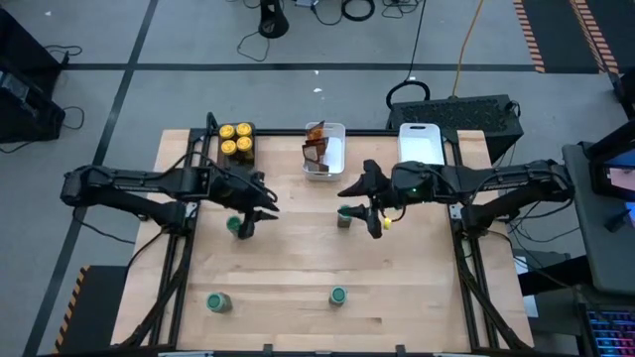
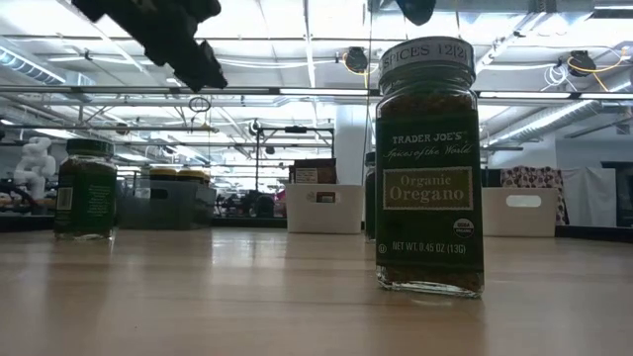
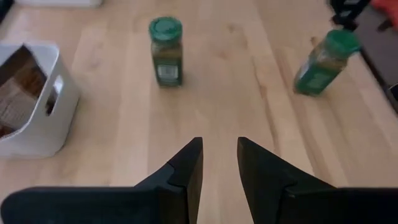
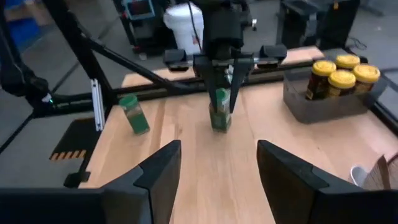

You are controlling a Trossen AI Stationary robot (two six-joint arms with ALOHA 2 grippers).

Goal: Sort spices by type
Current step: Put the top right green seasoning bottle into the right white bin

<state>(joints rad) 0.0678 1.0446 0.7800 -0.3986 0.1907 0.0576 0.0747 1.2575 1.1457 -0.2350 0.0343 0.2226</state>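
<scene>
Oregano jar (image 2: 429, 168) (green lid, dark label) stands upright on table (image 2: 247, 297)

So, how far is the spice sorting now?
Done: the yellow-lid jars stand in the dark tray, the packets in the middle white tray. In hand: nothing; the left tool and the right tool are open, each near one of the green-lid jars. Left: all four of those stand on the table; the right white tray holds none.
</scene>
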